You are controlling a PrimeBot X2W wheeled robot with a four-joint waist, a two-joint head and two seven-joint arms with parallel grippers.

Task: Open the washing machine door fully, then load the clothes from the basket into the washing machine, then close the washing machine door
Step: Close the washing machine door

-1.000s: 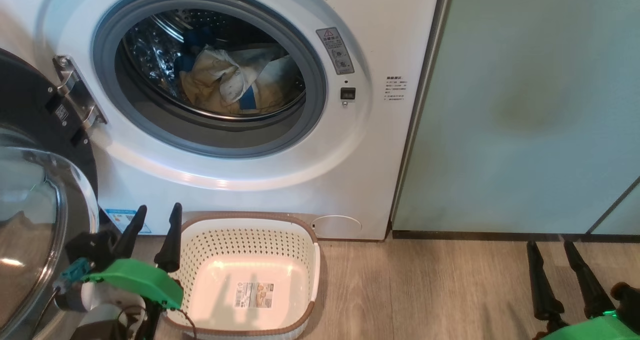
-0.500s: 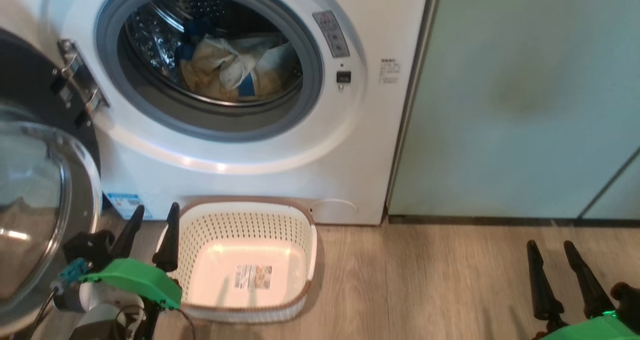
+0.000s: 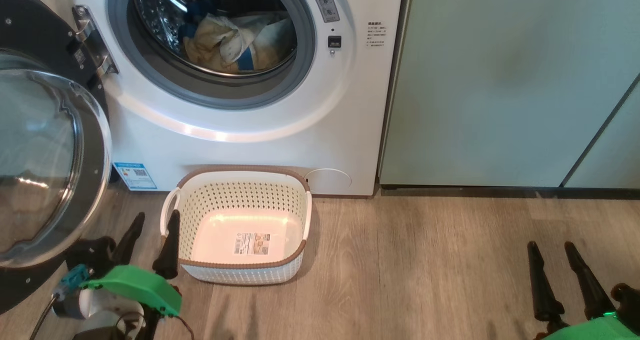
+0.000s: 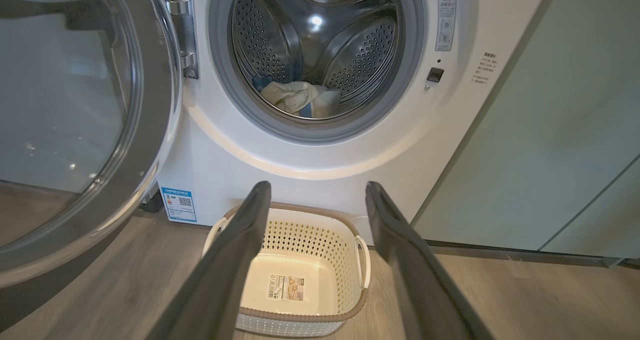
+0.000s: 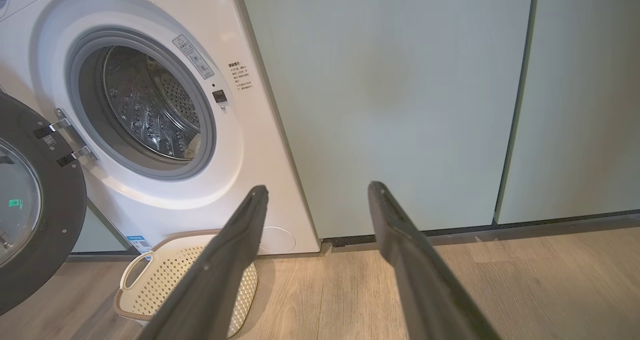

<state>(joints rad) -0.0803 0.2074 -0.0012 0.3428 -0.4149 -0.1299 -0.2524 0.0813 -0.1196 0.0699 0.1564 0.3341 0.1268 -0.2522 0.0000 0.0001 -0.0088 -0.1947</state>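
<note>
Nearest the observer, the left jaws stand spread wide and hold nothing, poised low over the wooden floor [image 3: 410,280] just short of the basket's near-left corner; the right jaws, equally wide and empty, sit well apart at the far right, facing the pale green cabinet panels [image 3: 500,80]. The basket [image 3: 235,266] rests on the floor hard against the foot of the washing machine [image 3: 240,150], directly below the opening, a placement that would keep each transfer short. It is bare inside, with only the label [image 3: 253,243] on its floor. To the left, the washing machine door [image 3: 45,160] is swung out wide on its hinge [image 3: 92,45], which leaves the opening clear. Its black rim lies just left of the left jaws and apart from them, with no contact seen. Farther back, the clothes [image 3: 225,45] lie heaped low in the steel drum, behind the grey rubber ring and with nothing draped over it. Assessment: loading appears complete, and closing the door is the outstanding step. The left jaws are the better placed for it, as the door sits on their side. The right jaws have the basket and machine front between them and the door.
</note>
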